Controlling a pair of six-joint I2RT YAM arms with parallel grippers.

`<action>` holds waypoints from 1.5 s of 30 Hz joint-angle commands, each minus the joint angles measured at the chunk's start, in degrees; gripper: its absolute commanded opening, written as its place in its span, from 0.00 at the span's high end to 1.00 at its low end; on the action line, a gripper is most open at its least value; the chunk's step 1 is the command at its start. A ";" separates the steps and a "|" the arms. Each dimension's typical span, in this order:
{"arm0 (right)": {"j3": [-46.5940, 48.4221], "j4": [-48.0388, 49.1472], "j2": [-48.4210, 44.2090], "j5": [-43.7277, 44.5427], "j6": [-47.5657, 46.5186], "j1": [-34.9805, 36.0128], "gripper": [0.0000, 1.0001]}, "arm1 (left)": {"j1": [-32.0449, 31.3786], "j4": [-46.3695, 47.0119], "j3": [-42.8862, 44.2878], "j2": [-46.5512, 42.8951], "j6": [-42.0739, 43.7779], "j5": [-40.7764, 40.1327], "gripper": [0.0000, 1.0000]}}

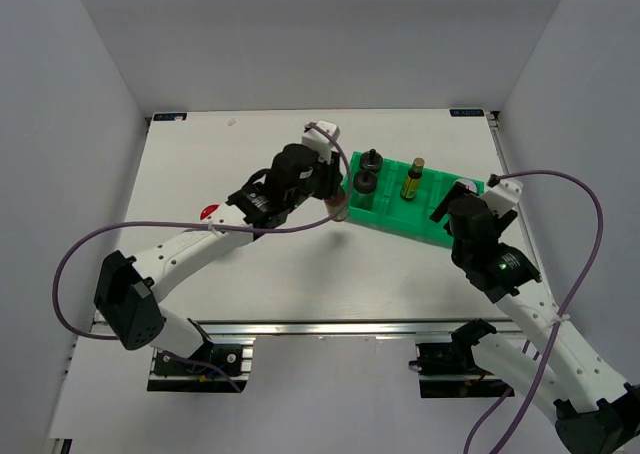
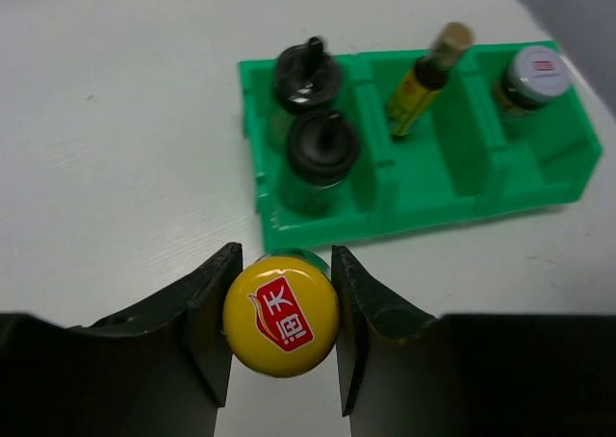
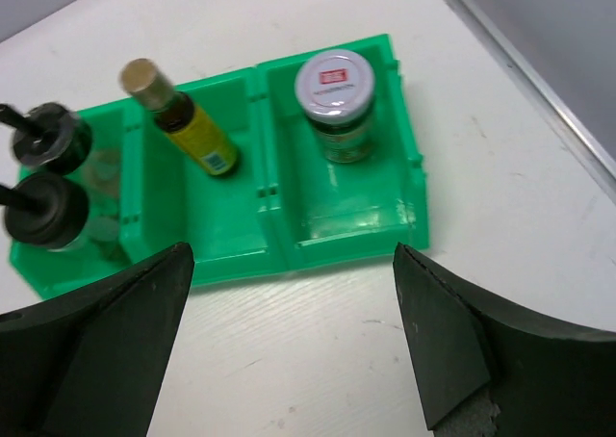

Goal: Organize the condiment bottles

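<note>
My left gripper [image 2: 282,326] is shut on a yellow-capped bottle [image 2: 281,315] with a red logo, just in front of the left end of the green bin [image 2: 404,216]. From above, the gripper [image 1: 338,200] is at the bin's [image 1: 400,226] left edge. The bin's left compartment holds two black-capped glass bottles [image 2: 308,76] [image 2: 323,148]. A thin yellow-labelled bottle [image 2: 419,86] stands in the middle one. A jar with a pale, red-marked lid [image 3: 337,95] stands in the right one. My right gripper [image 3: 294,331] is open and empty over the table before the bin's right end.
A small red object [image 1: 210,212] lies on the white table beside the left arm, partly hidden by it. Grey walls enclose the table on three sides. A metal rail [image 1: 330,326] runs along the near edge.
</note>
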 commanded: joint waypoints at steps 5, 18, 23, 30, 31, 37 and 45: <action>1.32 -7.49 -2.39 7.33 8.14 -1.17 0.11 | -5.69 7.96 10.01 2.53 4.92 5.64 1.00; -2.45 -6.17 -10.04 10.40 9.55 -1.53 0.11 | -8.33 13.68 27.14 22.21 7.92 9.61 1.00; -3.77 -5.12 -10.22 10.67 9.72 -1.52 0.11 | -8.42 15.17 33.63 27.66 8.88 8.38 1.00; -5.53 -3.45 -9.78 11.63 9.55 -1.70 0.11 | -8.42 13.86 42.60 36.10 8.27 10.14 1.00; -5.62 -3.36 -9.69 11.81 9.55 -1.70 0.11 | -8.51 13.94 43.05 36.45 8.18 10.49 1.00; -6.06 -2.05 -10.04 11.90 8.85 -1.79 0.11 | -8.42 14.30 45.51 39.18 8.88 9.52 1.00; -6.41 -1.34 -9.78 11.37 7.79 -1.88 0.11 | -8.86 14.91 45.69 43.22 9.41 9.27 1.00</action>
